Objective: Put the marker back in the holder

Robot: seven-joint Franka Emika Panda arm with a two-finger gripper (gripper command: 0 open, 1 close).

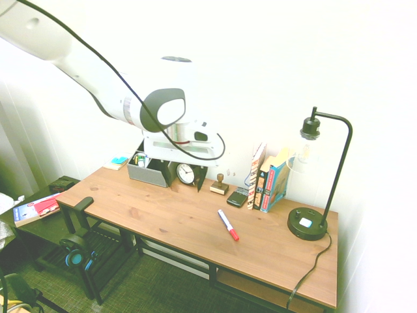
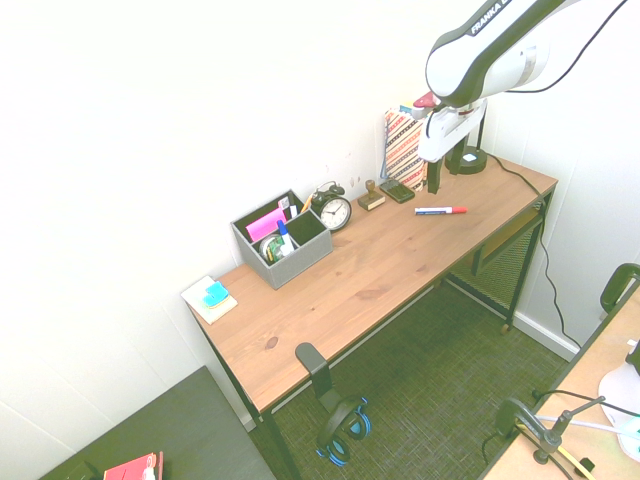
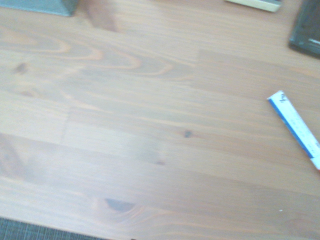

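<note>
Lining up over the marker [image 1: 227, 223] is the step in hand. Marker: one, slim, white with red cap, lying flat on the desk [image 1: 163, 215], apart from the calculator [image 1: 237, 197]. Gripper [image 2: 444, 181]: above the desk, jaws wide apart, nothing between them. Approach, advised: centre above the barrel, turn the jaws to close across its width, descend straight, grip near mid-length. Hazard: off-centre closing may roll it. Destination: grey holder [image 2: 303, 263], beside the alarm clock [image 2: 335, 213], for later.
</note>
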